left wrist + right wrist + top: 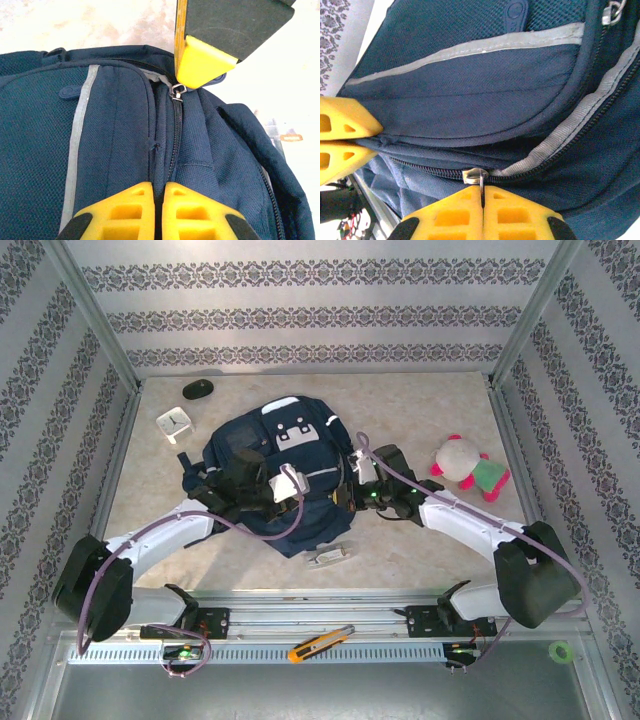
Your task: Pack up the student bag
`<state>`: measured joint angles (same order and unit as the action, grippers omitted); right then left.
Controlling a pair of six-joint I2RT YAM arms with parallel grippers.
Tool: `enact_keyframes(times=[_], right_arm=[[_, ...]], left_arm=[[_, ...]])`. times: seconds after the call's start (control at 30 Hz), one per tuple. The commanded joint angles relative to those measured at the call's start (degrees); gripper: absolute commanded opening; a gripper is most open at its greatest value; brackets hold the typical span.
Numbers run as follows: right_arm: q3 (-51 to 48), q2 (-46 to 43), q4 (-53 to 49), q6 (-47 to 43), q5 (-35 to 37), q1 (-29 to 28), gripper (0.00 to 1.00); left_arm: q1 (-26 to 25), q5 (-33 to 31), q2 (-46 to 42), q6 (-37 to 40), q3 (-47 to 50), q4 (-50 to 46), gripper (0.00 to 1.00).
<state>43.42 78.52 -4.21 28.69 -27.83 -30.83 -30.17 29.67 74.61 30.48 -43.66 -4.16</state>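
The student bag (pixel 262 432) lies on its back in the middle of the desk (pixel 420 550), well apart from the plush toy (pixel 462 465) near the right edge. The left end effector (pixel 159 192) is pinched narrow on a fold of the bag's navy fabric just beside the zipper track. The right end effector (pixel 482 192) is clamped on the zipper pull (pixel 476 175), so the step in hand looks like running the zipper to open a compartment.

Several things could spoil this. The pull is thin metal and could slide out of the smooth yellow fingers (pixel 515 215) under a sideways tug. The grey binding tape (pixel 570 135) runs right along the teeth and could be drawn into the slider and jam it. If the left pinch loses its fold, nothing anchors the bag, and it would likely drag across the desk instead of unzipping.
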Motion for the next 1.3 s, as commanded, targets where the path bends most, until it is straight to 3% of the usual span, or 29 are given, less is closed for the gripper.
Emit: enact_keyframes(times=[0.0, 0.17, 0.53, 0.57, 0.77, 0.9, 1.07, 1.23, 1.27], right_arm=[[-1.1, 1.8, 0.8, 1.1, 2.0, -1.0, 0.0], [-0.3, 3.2, 0.5, 1.4, 2.5, -1.2, 0.17], [2.3, 6.8, -0.2, 0.1, -0.1, -2.2, 0.29], [2.4, 7.0, -0.3, -0.1, -0.3, -2.2, 0.28], [2.3, 4.8, -5.3, -1.7, 3.5, -1.7, 0.0], [0.9, 1.9, -8.8, -1.9, 8.0, 2.8, 0.0], [1.5, 2.0, -8.9, -3.4, 7.2, 9.3, 0.0], [3.4, 3.6, -5.4, -3.5, 3.5, 7.0, 0.0], [3.8, 3.5, -5.3, -3.9, 3.3, 6.0, 0.0]], left_arm=[[1.0, 6.7, -0.5, -0.7, -0.9, 6.4, 0.0], [0.9, 9.1, 0.7, -1.6, -1.5, 7.8, 0.0], [1.0, 8.7, -0.6, -2.0, -1.0, 7.8, 0.0], [1.0, 8.7, -0.6, -2.0, -1.0, 7.9, 0.0], [2.9, 7.9, -0.9, -0.3, -1.0, 5.8, 0.0], [5.8, 8.5, -2.5, 2.0, -0.7, 2.7, 0.0], [8.5, 10.3, -6.2, 5.5, 0.1, -3.5, 0.0], [8.7, 7.1, -8.7, 8.5, 1.4, -9.2, 0.0], [8.6, 6.9, -9.3, 8.4, 1.8, -9.1, 0.06]])
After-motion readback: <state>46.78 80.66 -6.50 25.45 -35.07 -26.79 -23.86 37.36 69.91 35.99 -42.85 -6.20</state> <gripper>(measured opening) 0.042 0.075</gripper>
